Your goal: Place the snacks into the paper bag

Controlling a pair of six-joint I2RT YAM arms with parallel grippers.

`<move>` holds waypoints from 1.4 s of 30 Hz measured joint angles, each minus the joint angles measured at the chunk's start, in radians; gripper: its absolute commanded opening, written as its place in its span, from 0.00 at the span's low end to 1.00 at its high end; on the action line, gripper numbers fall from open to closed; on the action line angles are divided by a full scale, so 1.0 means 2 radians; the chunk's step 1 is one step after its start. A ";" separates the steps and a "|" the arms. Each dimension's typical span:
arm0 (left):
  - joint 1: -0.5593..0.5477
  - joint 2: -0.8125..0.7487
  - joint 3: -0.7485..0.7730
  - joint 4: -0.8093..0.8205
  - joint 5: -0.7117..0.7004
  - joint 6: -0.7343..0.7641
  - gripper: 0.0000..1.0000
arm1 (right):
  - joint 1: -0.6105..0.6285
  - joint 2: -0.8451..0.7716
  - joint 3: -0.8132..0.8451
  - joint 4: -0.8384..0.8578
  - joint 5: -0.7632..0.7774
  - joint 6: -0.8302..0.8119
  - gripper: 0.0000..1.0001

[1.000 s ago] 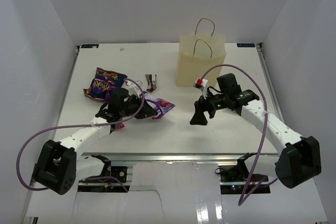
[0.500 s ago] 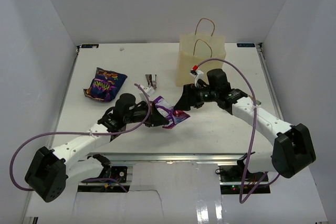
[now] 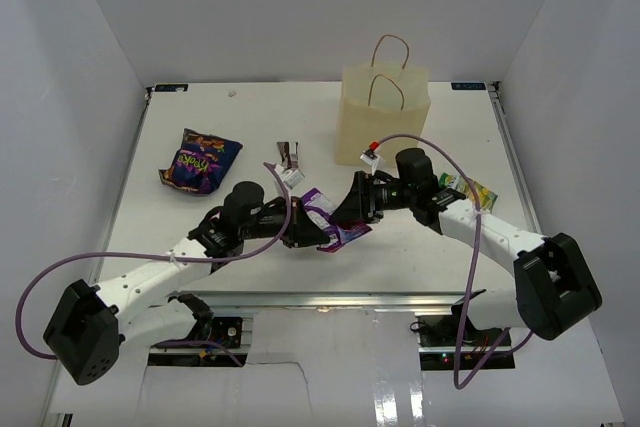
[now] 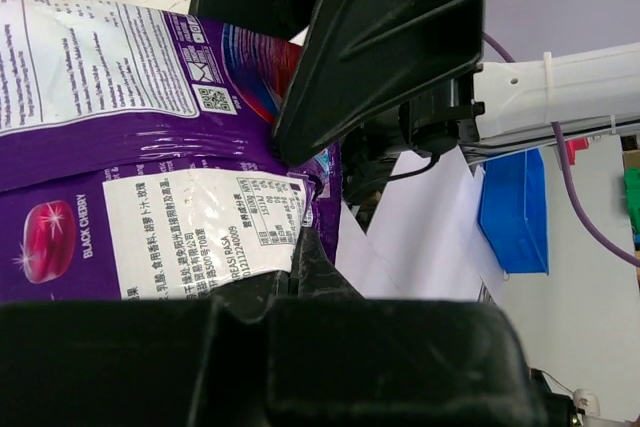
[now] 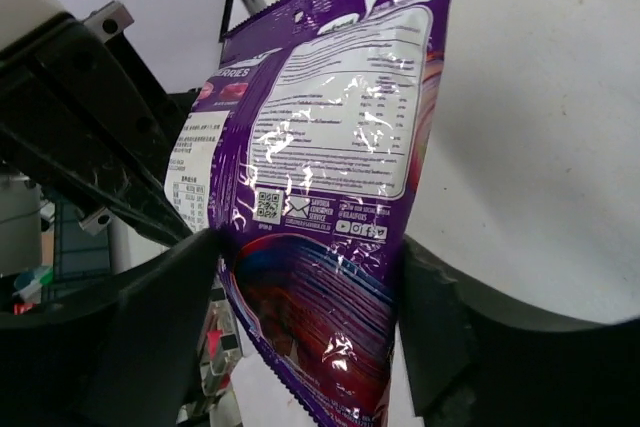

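1. Seen from above, two white robot arms reached toward each other over the middle of a white table (image 3: pixel 250 112).
2. The left gripper (image 3: pixel 308 230) was clamped shut on one end of a glossy purple packet (image 3: pixel 322 209), holding it up off the table between the two arms.
3. In the left wrist view, the packet's purple back filled the left of the frame. It carried a white nutrition label and the words "black cherry".
4. The right gripper (image 3: pixel 352 209) met the packet from the opposite side. In the right wrist view its two black fingers (image 5: pixel 440 347) stood spread wide, one on each side of the packet's near end.
5. Whether those fingers pressed on the packet could not be told; they lay right at its edges.
6. The paper bag (image 3: pixel 385 122) stood upright at the far side of the table, just beyond the right gripper and apart from the packet.
7. A dark blue packet (image 3: pixel 200 160) lay flat on the table to the far left, well apart from the bag.
8. A small brown packet (image 3: pixel 290 154) lay between the blue packet and the bag.
9. A green-yellow packet (image 3: pixel 470 188) lay on the table just beside the right forearm, near the bag.
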 measured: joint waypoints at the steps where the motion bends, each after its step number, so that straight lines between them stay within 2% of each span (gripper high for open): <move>1: -0.001 0.001 0.002 0.000 0.000 -0.001 0.00 | 0.000 -0.001 -0.008 0.013 -0.009 0.013 0.63; 2: -0.002 0.003 0.005 0.000 0.001 -0.001 0.00 | 0.000 -0.004 -0.014 0.024 -0.015 0.024 0.57; 3: -0.004 0.004 0.007 0.000 0.001 -0.001 0.00 | -0.001 -0.007 -0.020 0.036 -0.022 0.034 0.46; 5: -0.007 0.008 0.010 0.001 0.002 -0.001 0.02 | -0.003 -0.014 -0.026 0.051 -0.030 0.047 0.35; 6: -0.007 0.010 0.012 0.001 0.003 -0.002 0.09 | -0.005 -0.016 -0.026 0.058 -0.035 0.053 0.26; 8: -0.008 0.013 0.014 0.004 0.004 -0.001 0.17 | -0.009 -0.019 -0.026 0.068 -0.040 0.056 0.19; 9: -0.007 0.014 0.015 0.006 0.004 -0.002 0.26 | -0.011 -0.020 -0.025 0.072 -0.045 0.056 0.13; 11: -0.008 0.015 0.015 0.011 0.003 -0.002 0.37 | -0.017 -0.020 -0.020 0.076 -0.056 0.052 0.08; 12: -0.008 0.015 0.015 0.012 0.002 -0.002 0.52 | -0.021 -0.020 -0.014 0.077 -0.066 0.048 0.08; 13: -0.007 0.015 0.015 0.015 -0.001 -0.001 0.57 | -0.024 -0.020 -0.006 0.079 -0.076 0.042 0.08; 16: -0.008 0.006 0.017 0.015 -0.013 0.000 0.65 | -0.036 -0.020 0.035 0.076 -0.109 0.004 0.08; 18: -0.007 -0.008 0.023 0.006 -0.030 0.006 0.66 | -0.042 -0.020 0.073 0.057 -0.129 -0.048 0.08; 21: -0.008 -0.048 0.040 -0.029 -0.055 0.024 0.70 | -0.048 -0.015 0.155 0.003 -0.145 -0.137 0.08; 27: -0.008 -0.152 0.052 -0.112 -0.137 0.048 0.87 | -0.075 0.012 0.341 -0.083 -0.147 -0.294 0.08; 31: -0.008 -0.206 0.050 -0.168 -0.209 0.042 0.89 | -0.085 0.055 0.467 -0.135 -0.110 -0.375 0.08; 36: -0.008 -0.254 0.025 -0.213 -0.268 0.020 0.89 | -0.107 0.116 0.614 -0.161 -0.033 -0.449 0.08; 39: -0.008 -0.269 0.012 -0.236 -0.291 0.007 0.89 | -0.125 0.146 0.667 -0.161 0.016 -0.487 0.08; 42: -0.008 -0.281 0.008 -0.257 -0.312 -0.002 0.89 | -0.140 0.168 0.680 -0.162 0.054 -0.526 0.08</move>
